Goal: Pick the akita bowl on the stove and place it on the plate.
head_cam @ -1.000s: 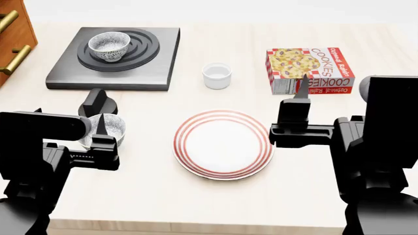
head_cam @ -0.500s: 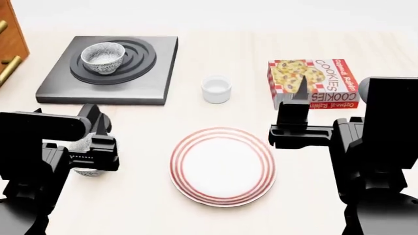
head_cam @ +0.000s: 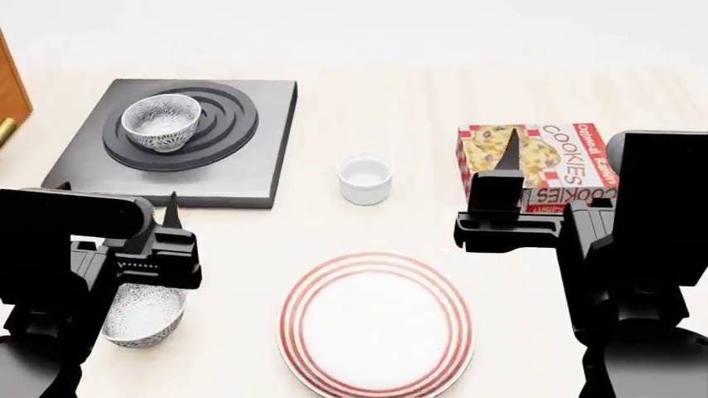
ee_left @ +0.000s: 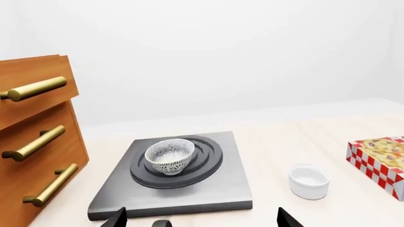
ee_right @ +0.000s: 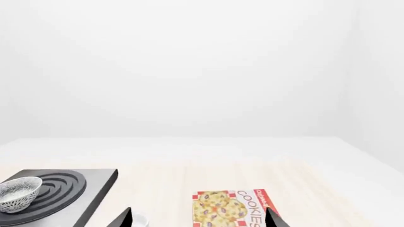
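Note:
The akita bowl [head_cam: 162, 121], white with dense dark speckles, stands upright on the black rings of the stove [head_cam: 257, 177] at the far left; both wrist views show it too [ee_left: 169, 156] [ee_right: 19, 194]. The red-ringed plate [head_cam: 376, 327] lies bare near the table's front, in the middle. My left gripper [head_cam: 168, 236] hovers just before the stove's front edge, well short of the bowl, open [ee_left: 200, 220] and holding nothing. Above the table's right side, my right gripper [head_cam: 505, 178] is open [ee_right: 198, 220] and holds nothing.
A second speckled bowl [head_cam: 142, 313] sits on the table under my left arm. A plain white cup [head_cam: 366, 178] stands between stove and plate. A cookie box [head_cam: 548, 162] lies at the right. A wooden drawer cabinet [ee_left: 31, 142] stands left of the stove.
Across the head views, stove, cup, box and plate have slid down the picture, towards me. The second bowl now shows below my left gripper. Both grippers stay open in the same place.

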Motion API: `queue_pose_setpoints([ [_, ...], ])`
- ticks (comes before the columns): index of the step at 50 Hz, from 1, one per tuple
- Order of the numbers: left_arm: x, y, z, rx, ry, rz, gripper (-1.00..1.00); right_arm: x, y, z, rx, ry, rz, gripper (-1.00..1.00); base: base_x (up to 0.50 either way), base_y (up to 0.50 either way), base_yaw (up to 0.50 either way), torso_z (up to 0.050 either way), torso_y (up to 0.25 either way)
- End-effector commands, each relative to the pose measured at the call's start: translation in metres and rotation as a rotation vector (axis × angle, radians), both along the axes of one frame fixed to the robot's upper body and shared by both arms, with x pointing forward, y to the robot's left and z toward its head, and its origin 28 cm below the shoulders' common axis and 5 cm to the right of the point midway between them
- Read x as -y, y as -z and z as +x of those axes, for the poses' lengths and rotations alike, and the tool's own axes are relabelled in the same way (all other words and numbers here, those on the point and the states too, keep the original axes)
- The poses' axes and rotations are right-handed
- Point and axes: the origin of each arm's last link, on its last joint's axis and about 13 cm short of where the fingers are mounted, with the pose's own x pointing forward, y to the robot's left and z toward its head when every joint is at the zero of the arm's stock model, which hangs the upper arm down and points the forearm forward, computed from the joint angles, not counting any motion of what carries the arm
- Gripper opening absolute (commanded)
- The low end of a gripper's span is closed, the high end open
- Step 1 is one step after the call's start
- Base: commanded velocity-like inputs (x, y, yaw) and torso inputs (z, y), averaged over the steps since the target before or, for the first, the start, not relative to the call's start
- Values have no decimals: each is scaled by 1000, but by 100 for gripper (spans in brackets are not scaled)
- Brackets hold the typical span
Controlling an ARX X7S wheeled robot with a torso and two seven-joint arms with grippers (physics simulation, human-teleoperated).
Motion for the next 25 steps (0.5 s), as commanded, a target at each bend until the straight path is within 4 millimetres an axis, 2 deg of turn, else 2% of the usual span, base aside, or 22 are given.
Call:
queue_pose_setpoints([
  [1,0,-1,0,1,1,-2,100,0,0,0,0,-1,-1,100,211,0,0,0,0],
  [25,0,-1,-1,-2,3,-2,100,0,0,0,-1,-2,-3,100,209,0,0,0,0],
])
